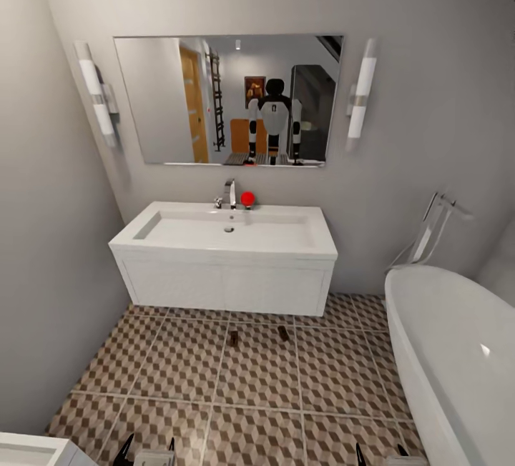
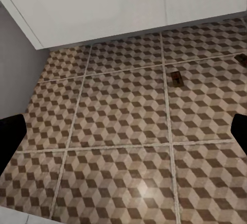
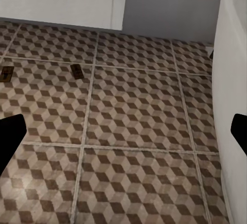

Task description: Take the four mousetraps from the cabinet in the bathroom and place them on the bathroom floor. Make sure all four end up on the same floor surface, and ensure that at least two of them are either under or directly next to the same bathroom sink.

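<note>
Both tools empty; two mousetraps (image 1: 233,338) (image 1: 284,334) floored.

Glossy white bathroom sink (image 1: 179,236), chrome tap (image 1: 228,194), matt tiled bathroom floor (image 1: 257,409)

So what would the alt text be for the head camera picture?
Two mousetraps lie on the cube-patterned bathroom floor just in front of a white wall-hung sink. A mirror above reflects the robot; a white bathtub stands at the right.
</note>
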`<state>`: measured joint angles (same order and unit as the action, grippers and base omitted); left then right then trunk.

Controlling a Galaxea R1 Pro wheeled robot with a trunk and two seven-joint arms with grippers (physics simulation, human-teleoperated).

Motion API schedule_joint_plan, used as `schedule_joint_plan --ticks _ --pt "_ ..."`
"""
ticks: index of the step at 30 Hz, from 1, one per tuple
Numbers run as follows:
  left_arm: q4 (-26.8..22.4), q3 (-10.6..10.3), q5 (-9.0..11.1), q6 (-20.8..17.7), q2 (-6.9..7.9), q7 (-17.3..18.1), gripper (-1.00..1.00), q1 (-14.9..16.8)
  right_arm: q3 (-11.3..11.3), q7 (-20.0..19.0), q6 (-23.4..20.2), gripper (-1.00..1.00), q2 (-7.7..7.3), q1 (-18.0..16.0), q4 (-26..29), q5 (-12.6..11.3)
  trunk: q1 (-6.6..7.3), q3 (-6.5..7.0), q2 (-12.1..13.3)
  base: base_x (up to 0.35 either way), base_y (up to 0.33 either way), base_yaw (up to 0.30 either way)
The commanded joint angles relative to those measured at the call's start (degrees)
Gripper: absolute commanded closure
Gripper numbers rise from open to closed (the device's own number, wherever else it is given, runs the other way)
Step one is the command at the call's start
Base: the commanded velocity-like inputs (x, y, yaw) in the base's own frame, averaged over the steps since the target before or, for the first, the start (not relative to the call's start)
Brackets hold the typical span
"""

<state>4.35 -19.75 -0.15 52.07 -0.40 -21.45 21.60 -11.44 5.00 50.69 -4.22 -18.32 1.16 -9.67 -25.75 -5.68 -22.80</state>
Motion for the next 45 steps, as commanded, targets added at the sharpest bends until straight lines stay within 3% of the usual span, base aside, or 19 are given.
schedule_joint_plan --ticks 1,16,45 --pt "0.2 -0.5 0.0 0.2 -0.04 -0.4 -1.00 0.1 -0.5 0.4 0.1 -1.00 0.00 0.0 0.0 -0.2 -0.04 -0.06 -0.1 0.000 0.000 0.000" --pt "0.2 -0.5 0.0 0.1 -0.21 -0.4 -1.00 0.1 -0.5 0.4 0.1 -1.00 0.00 0.0 0.0 -0.2 -0.04 0.10 -0.1 -0.051 0.000 0.000" --pt "0.2 -0.5 0.0 0.0 -0.22 -0.4 -1.00 0.1 -0.5 0.4 0.1 -1.00 0.00 0.0 0.0 -0.2 -0.04 0.10 -0.1 -0.321 0.000 0.000"
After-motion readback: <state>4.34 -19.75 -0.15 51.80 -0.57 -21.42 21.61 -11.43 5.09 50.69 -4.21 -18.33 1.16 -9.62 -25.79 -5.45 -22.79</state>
